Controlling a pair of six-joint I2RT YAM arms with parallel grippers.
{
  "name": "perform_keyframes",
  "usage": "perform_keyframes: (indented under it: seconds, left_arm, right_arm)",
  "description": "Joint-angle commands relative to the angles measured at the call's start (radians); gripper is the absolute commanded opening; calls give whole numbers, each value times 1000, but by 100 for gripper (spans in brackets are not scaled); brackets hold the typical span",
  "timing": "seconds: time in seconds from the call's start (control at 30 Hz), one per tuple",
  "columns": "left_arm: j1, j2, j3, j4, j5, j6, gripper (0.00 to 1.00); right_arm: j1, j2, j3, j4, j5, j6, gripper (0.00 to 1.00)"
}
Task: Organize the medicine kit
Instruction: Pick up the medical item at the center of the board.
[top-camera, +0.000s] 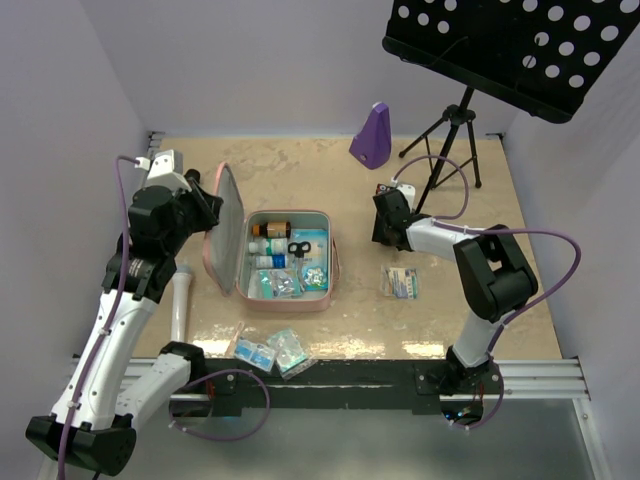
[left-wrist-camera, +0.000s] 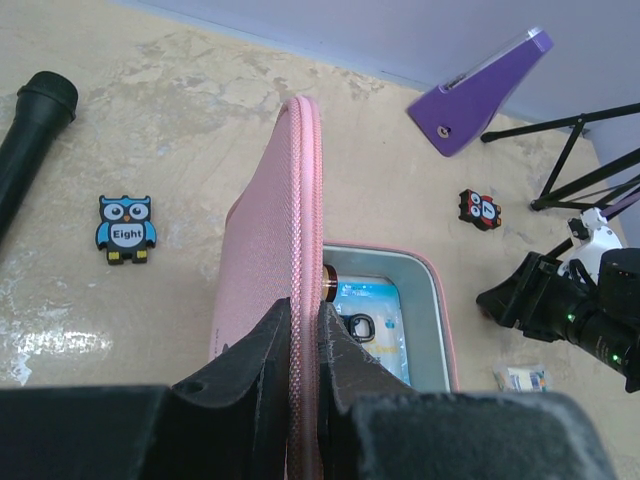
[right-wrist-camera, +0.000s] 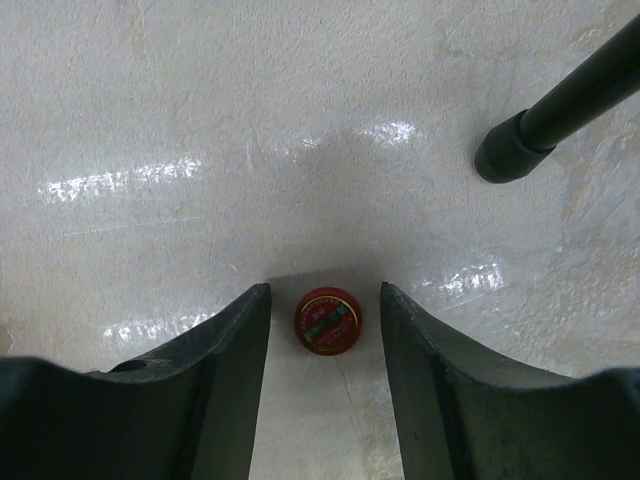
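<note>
Pale lilac walls (top-camera: 250, 60), glossy beige tabletop (top-camera: 300, 165), black perforated music stand (top-camera: 500, 75) back right.

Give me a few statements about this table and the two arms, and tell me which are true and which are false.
1. The left end effector pinches the upright lid of the pink medicine kit. True.
2. The right end effector holds the small red tin in the air. False: the tin lies on the table between its open fingers, untouched.
3. The kit is zipped shut. False: it lies open, with bottles inside.
4. A purple metronome-shaped object stands toward the table's far edge. True.
5. Loose packets lie outside the kit by the near edge. True.
</note>
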Motion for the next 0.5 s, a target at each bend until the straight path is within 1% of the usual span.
perform_keyframes:
  seconds: [0.0, 0.07, 0.27, 0.33, 0.37, 0.47]
  left_arm:
    - [6, 12, -27, 4, 15, 15, 0]
    - [6, 14, -30, 9, 19, 14, 0]
    - [4, 22, -32, 9, 25, 15, 0]
    - [4, 22, -33, 9, 25, 15, 0]
    - [6, 22, -33, 9, 25, 15, 0]
    - [4, 22, -33, 10, 25, 14, 0]
  right_arm:
    - [-5, -13, -18, -12, -32, -3, 50]
    - [-3, -10, -20, -15, -35, -4, 48]
    - [-3, -10, -21, -16, -55, -7, 34]
    - [-5, -14, -21, -18, -58, -9, 31]
    - [-3, -17, -21, -19, -61, -9, 28]
    - [-3, -29, -25, -21, -61, -6, 23]
